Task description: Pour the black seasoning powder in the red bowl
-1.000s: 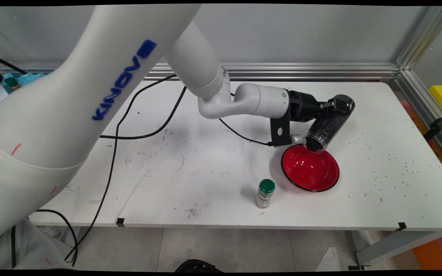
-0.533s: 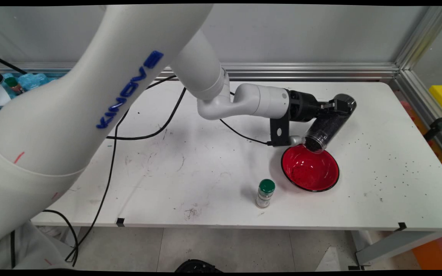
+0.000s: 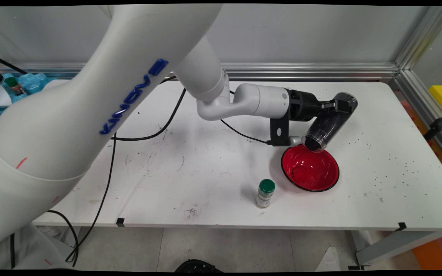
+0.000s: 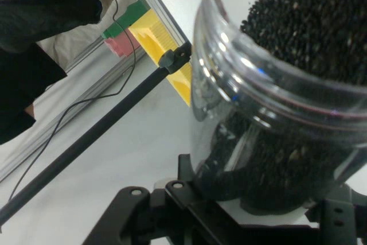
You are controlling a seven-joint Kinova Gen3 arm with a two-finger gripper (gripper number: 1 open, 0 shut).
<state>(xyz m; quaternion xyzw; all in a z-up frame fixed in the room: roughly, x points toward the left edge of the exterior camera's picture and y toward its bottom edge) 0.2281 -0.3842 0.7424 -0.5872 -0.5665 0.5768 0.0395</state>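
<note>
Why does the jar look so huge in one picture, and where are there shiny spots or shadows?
Hand view: the camera sits right by the clear jar, so it fills the picture, with bright glints on its rim; the gripper below is dark. Main view: the red bowl shows small highlights, and the green-capped bottle casts a soft shadow to its left on the table.

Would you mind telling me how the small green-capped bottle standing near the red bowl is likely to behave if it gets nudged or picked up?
The green-capped bottle stands upright, tall for its narrow base, so a sideways nudge would probably tip it. It looks round, so once down it may roll across the table. It looks small enough to be fairly light, though its contents cannot be judged.
</note>
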